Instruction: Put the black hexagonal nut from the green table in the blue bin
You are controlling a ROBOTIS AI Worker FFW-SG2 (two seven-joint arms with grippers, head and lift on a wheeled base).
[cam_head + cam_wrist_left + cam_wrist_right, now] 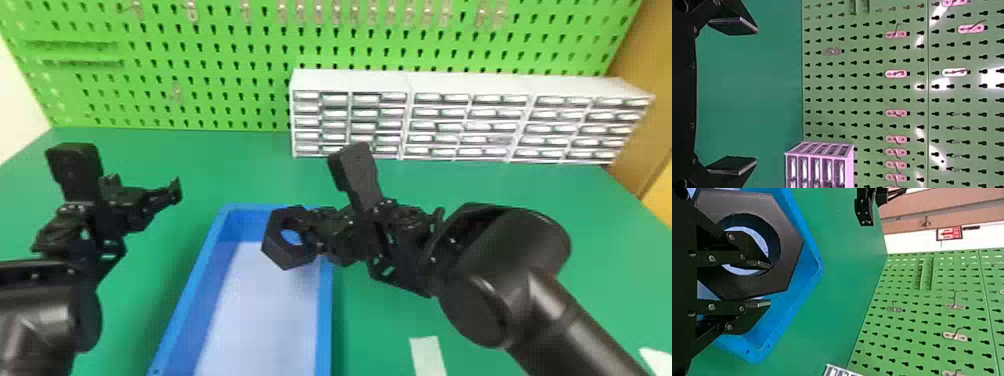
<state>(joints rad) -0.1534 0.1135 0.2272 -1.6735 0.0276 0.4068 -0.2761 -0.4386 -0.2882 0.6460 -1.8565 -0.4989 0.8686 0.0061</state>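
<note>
Right gripper (316, 236): closed on the black hexagonal nut (286, 259). Right wrist view: one finger (760, 264) through the nut's hole, the other (758, 304) outside its rim. Part of the nut lies behind the fingers. In the head view black on black; contact hard to make out there.

Below the right gripper: blue bin (325, 310), nut above its far part, on the right wall's side. Drop height cannot be judged. Near end of the bin cut off by the head view's bottom edge.

Off to the left of the right gripper, beyond the bin's left wall: left gripper (112, 200), nothing between its fingers, which stand wide apart in the left wrist view.

Below and nearer than the right gripper, on the green table (370, 320): pale strip (428, 356), cut off at the bottom edge. Well to its right, a white scrap (656, 361), also cut off, nature unclear.

Beyond both grippers: drawer cabinets (470, 85), drawer contents not legible. Behind them, green pegboard (210, 70) with hooks, top cut off.
</note>
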